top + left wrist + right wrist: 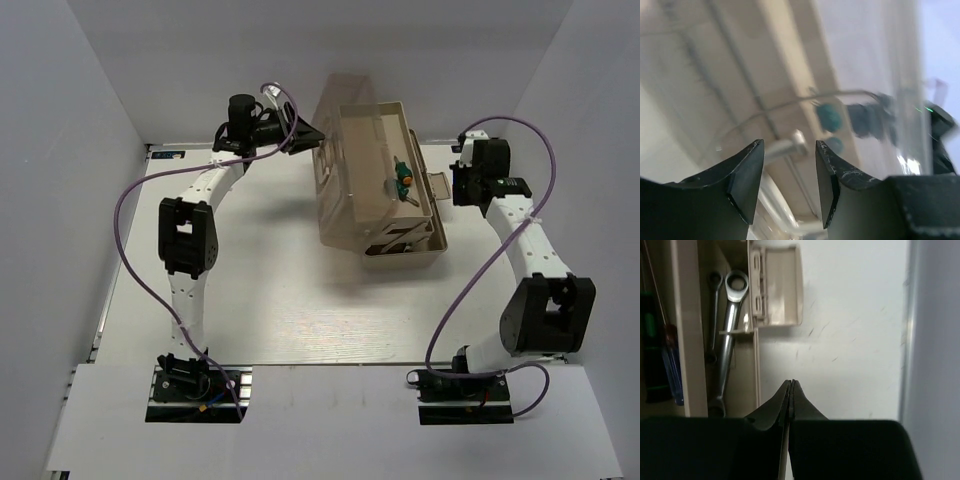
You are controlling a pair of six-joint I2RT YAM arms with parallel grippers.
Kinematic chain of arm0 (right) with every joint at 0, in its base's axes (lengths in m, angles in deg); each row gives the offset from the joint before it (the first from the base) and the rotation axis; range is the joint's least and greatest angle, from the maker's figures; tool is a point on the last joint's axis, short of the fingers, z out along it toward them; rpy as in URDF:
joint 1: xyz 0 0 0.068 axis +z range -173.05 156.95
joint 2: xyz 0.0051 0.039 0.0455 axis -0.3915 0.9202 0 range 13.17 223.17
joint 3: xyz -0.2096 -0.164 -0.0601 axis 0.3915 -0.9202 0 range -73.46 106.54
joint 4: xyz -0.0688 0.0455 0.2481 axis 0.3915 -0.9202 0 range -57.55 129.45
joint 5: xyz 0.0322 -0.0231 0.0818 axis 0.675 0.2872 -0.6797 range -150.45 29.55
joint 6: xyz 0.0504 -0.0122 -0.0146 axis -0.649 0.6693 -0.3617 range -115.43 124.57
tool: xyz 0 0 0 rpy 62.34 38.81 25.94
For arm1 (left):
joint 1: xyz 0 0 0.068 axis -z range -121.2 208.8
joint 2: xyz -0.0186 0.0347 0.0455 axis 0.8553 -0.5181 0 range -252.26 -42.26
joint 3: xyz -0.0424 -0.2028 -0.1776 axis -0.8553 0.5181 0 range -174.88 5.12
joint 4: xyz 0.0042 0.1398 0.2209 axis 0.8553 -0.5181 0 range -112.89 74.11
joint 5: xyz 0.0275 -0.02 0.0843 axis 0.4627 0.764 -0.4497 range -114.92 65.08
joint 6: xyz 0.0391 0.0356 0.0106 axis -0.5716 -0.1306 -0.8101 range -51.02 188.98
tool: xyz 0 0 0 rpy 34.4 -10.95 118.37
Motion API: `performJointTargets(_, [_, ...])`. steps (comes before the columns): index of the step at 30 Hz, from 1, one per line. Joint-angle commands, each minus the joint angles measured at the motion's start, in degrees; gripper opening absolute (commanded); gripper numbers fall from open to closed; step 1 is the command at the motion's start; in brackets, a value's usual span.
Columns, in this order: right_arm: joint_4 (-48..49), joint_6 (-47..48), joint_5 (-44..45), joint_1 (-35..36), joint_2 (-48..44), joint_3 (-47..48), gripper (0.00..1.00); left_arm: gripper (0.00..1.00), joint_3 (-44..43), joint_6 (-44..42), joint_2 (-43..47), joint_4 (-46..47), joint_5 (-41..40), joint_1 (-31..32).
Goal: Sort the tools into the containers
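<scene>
The beige toolbox stands at the back middle of the table. Its translucent brown lid is tilted up over it and looks blurred. Green-handled screwdrivers lie in an upper tray. My left gripper is open at the lid's far left edge; in the left wrist view the gripper has the lid right in front, with the white handle and green screwdrivers seen through it. My right gripper is shut and empty beside the box. Two silver wrenches and a blue screwdriver lie in compartments.
The box's beige latch flap hangs open on its right side, near my right gripper. White walls close in the table at the back and both sides. The white tabletop lies in front of the box.
</scene>
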Motion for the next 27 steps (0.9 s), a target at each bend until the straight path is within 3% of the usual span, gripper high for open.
performJointTargets(1, [-4.94, -2.94, -9.64, -2.56, 2.75, 1.81, 0.00, 0.56, -0.28, 3.96, 1.38, 8.62, 12.26, 1.97])
performJointTargets(5, [-5.29, -3.81, -13.70, -5.28, 4.69, 2.07, 0.04, 0.57, -0.82, 5.30, 1.72, 10.05, 15.70, 1.97])
performJointTargets(8, [-5.38, -3.73, -16.07, -6.52, 5.13, 1.99, 0.13, 0.58, 0.41, 2.40, 6.20, 8.99, 11.94, 0.75])
performJointTargets(13, [-5.38, -2.68, -16.95, -7.57, 5.75, 1.02, 0.20, 0.61, -0.46, 1.25, 9.81, 8.37, 10.08, -0.31])
performJointTargets(19, [-4.59, -2.41, -17.39, -8.89, 5.32, -0.03, 0.38, 0.61, 2.95, -1.54, 15.42, 6.97, 6.57, -0.92])
performJointTargets(20, [-4.24, -1.80, -17.39, -9.06, 5.22, -0.38, 0.46, 0.62, 4.18, -3.39, 16.74, 5.57, 4.74, -0.93])
performJointTargets(24, [-2.22, 0.22, -18.44, -9.77, 3.30, -1.70, 0.62, 0.66, 12.70, -17.01, 23.33, -12.41, -2.91, -1.46])
performJointTargets(27, [0.14, 3.02, -18.71, -9.77, 1.54, -2.41, 0.69, 0.72, 21.84, -26.50, 29.40, -23.22, -13.36, -0.85])
